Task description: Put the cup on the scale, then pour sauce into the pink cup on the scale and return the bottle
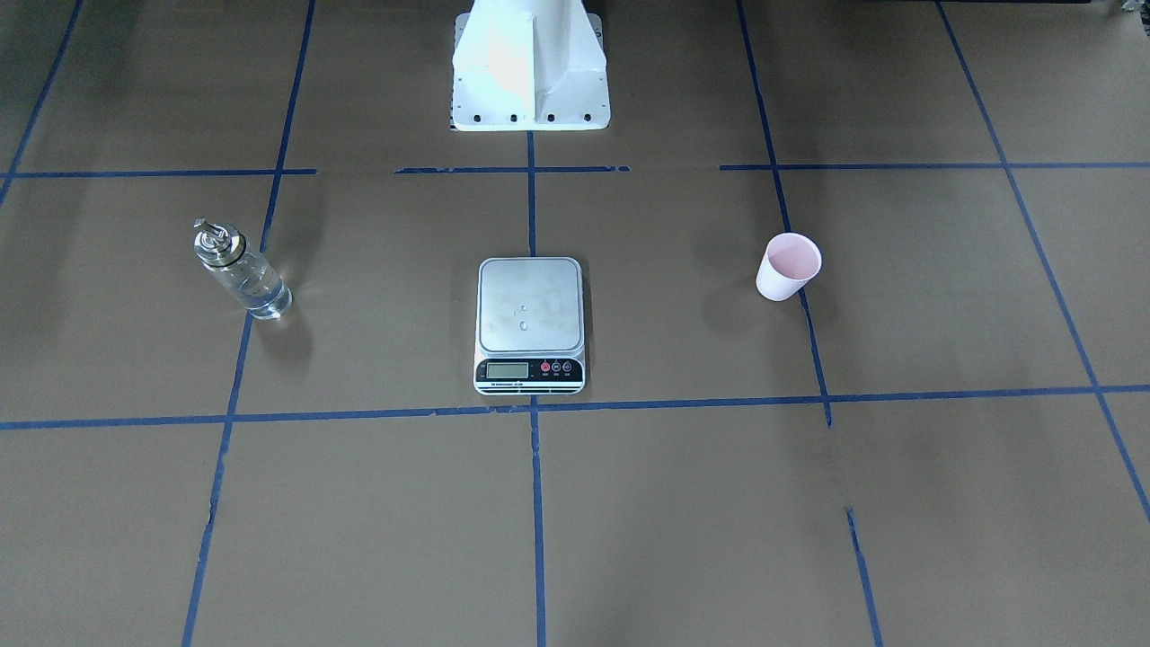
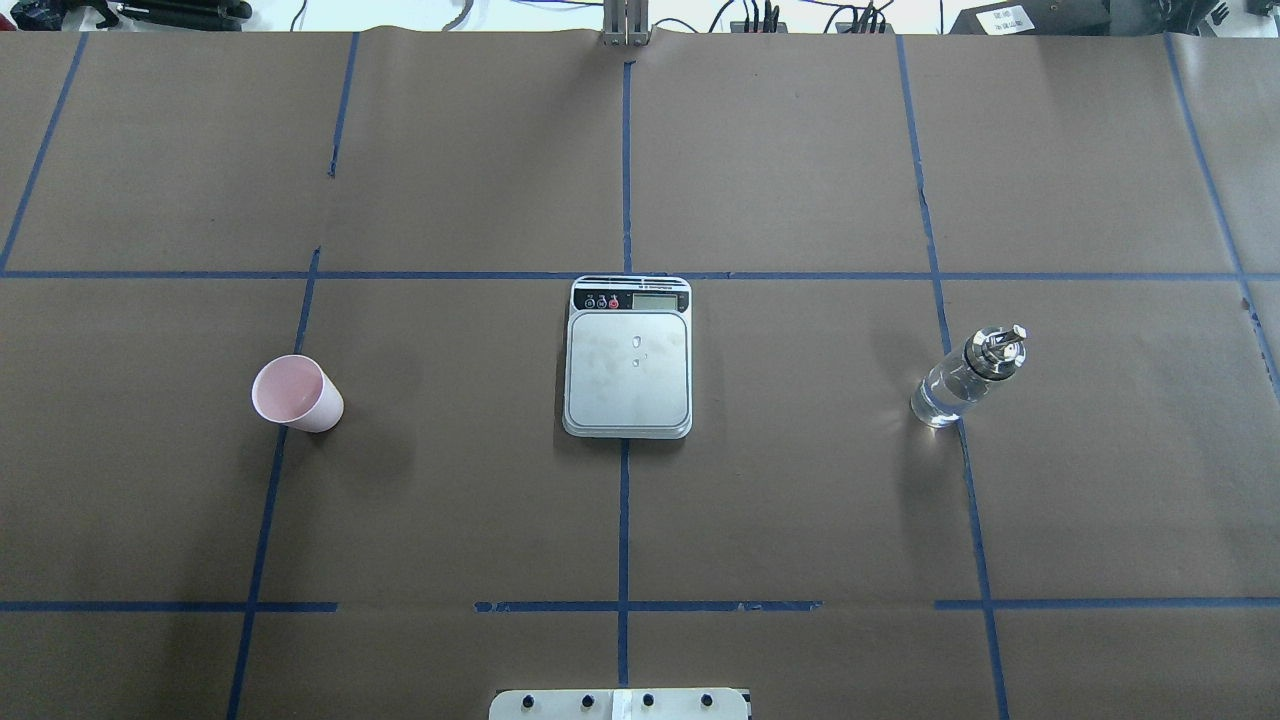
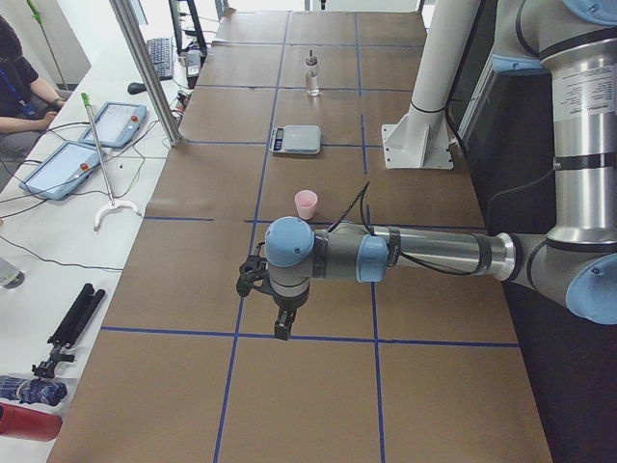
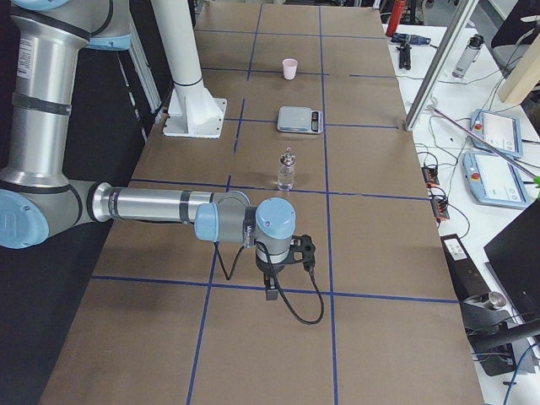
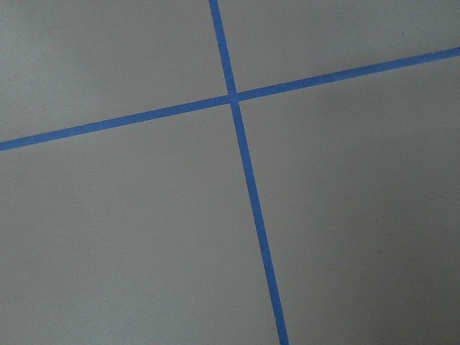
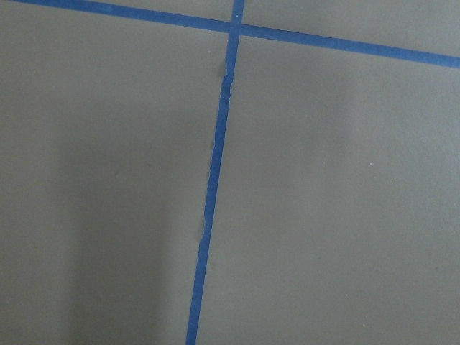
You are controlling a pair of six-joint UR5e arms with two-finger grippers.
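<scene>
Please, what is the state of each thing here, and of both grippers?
Small pale pink paper cup: upright, empty.
Flat silver-grey kitchen scale: plate bare but for droplets.
Small clear glass bottle with metal spout: upright, holding clear liquid.
Left gripper: open or shut, cannot tell.
Right gripper: open or shut, cannot tell.

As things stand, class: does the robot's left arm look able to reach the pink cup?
Probably yes. The cup stands upright on the left arm's side, in the open, apart from the scale; nothing lies between it and the left gripper.
</scene>
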